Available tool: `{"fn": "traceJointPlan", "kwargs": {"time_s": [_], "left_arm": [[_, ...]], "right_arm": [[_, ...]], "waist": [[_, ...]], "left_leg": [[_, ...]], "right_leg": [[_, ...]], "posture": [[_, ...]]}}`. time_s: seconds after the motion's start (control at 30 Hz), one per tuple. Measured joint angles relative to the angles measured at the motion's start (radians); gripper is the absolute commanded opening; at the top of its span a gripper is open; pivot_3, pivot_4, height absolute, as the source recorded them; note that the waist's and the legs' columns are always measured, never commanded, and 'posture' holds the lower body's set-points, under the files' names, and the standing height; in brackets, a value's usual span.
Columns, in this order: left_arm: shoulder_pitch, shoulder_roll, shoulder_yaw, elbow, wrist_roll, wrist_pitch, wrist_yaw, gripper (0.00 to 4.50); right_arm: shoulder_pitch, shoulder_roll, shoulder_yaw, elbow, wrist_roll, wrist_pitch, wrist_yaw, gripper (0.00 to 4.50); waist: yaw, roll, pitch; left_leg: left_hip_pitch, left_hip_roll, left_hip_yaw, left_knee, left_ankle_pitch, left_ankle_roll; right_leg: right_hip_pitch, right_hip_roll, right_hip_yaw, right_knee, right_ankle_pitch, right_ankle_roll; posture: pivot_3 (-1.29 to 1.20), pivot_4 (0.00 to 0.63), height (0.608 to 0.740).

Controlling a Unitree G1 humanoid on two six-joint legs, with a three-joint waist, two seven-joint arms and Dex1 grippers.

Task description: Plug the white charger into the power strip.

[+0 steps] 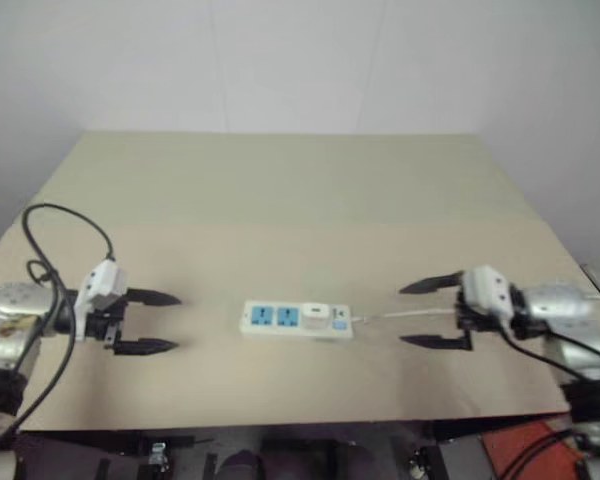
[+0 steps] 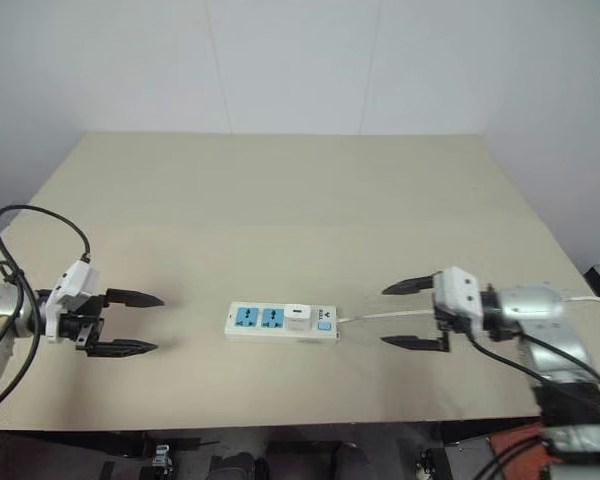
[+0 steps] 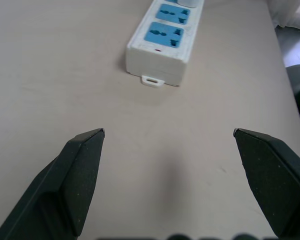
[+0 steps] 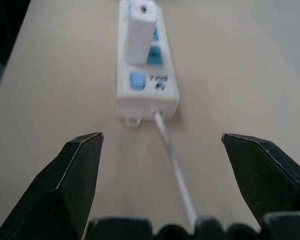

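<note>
A small plain white charger (image 2: 298, 317) stands plugged into the power strip (image 2: 282, 322), beside its blue switch (image 2: 324, 323). Left pincer (image 2: 133, 323) and right pincer (image 2: 408, 314) gape wide, empty, flanking the strip.

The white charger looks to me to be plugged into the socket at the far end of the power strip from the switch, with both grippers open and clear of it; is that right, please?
Not quite: the white charger sits in the socket next to the switch, at the cord end of the power strip, as the right wrist view shows. Both the left gripper and the right gripper are open and clear.
</note>
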Motion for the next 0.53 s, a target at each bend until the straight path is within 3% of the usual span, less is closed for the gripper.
{"fn": "traceJointPlan", "kwargs": {"time_s": [0.23,0.53], "left_arm": [[0.027,-0.009,0.027,-0.047,0.008,0.026,0.04,4.5],[0.025,-0.051,0.034,-0.079,0.008,0.042,0.068,4.5]], "right_arm": [[0.089,-0.057,-0.068,-0.067,0.036,0.04,-0.018,4.47],[0.095,-0.071,-0.084,-0.078,0.04,0.073,-0.032,4.47]], "waist": [[-0.002,-0.001,0.001],[-0.001,-0.001,0.001]], "left_leg": [[0.005,0.0,0.003,0.002,0.002,-0.002],[0.004,0.0,0.003,0.004,0.003,-0.003]], "right_leg": [[0.002,0.003,0.002,0.004,0.0,0.0],[0.002,0.004,0.002,0.005,0.002,-0.002]], "posture": [[0.0,0.15,0.74],[0.0,0.15,0.74]]}}
